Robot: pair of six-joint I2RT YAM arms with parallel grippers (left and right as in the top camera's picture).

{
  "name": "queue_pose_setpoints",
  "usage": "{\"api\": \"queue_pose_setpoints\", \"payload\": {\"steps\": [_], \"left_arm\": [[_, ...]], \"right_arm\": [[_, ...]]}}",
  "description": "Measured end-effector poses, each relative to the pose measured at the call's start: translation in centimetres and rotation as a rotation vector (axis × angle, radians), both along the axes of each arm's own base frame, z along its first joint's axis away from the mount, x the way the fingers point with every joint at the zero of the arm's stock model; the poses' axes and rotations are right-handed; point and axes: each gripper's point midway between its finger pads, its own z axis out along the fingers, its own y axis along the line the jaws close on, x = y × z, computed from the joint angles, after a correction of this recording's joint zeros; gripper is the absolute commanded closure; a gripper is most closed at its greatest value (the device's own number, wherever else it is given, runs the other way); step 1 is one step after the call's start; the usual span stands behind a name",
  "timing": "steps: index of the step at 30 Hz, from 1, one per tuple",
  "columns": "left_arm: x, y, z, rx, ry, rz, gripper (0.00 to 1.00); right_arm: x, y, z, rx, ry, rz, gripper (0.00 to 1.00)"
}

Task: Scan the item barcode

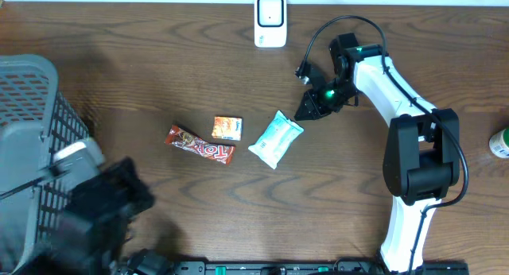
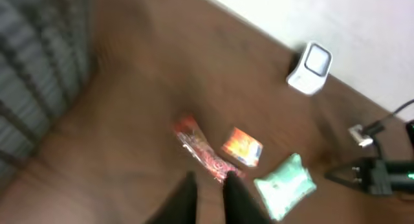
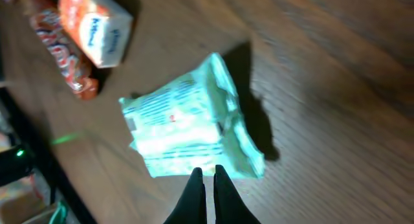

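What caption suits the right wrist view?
Shut right pincer by a green packet; orange box and red bar beyond.

A crinkled mint-green packet (image 3: 187, 130) lies flat just ahead of my right fingers (image 3: 195, 195); beyond it, an orange box (image 3: 97, 26) and red candy bar (image 3: 61, 52) lie side by side.

The overhead view is evenly lit and mostly sharp — only the left arm (image 1: 103, 207) smears into a dark blur. The left wrist view is soft all over. In the right wrist view the pale green packet (image 3: 187, 130) glares bright, throwing a hard shadow rightward.
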Motion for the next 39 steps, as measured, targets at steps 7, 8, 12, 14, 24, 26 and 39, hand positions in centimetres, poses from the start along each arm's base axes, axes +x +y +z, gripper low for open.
{"api": "queue_pose_setpoints", "payload": {"steps": [7,8,12,14,24,26,39], "left_arm": [[6.4,-8.0,-7.6,-0.228,0.044,-0.153,0.93],[7.1,-8.8,-8.1,-0.252,0.037,-0.175,0.92],[9.6,-12.8,-9.7,-0.374,0.027,-0.282,0.93],[10.4,-14.7,-10.9,-0.429,0.061,-0.33,0.93],[11.2,-20.0,-19.9,-0.541,0.346,-0.455,0.93],[10.9,-20.1,-21.3,-0.544,0.391,-0.45,0.93],[10.4,-20.3,-26.5,-0.538,0.53,-0.408,0.93]], "right_arm": [[0.2,-0.5,-0.7,-0.038,0.005,-0.03,0.23],[0.4,-0.5,-0.7,-0.039,0.0,-0.035,0.21],[1.3,-0.4,-1.2,-0.033,-0.047,-0.041,0.13],[1.7,-0.3,-2.1,-0.031,-0.074,-0.049,0.06],[0.9,0.1,-3.2,0.043,-0.081,-0.071,0.01],[0.7,0.2,-3.0,0.067,-0.07,-0.076,0.01],[0.7,0.7,-2.6,0.193,0.09,-0.229,0.01]]}}
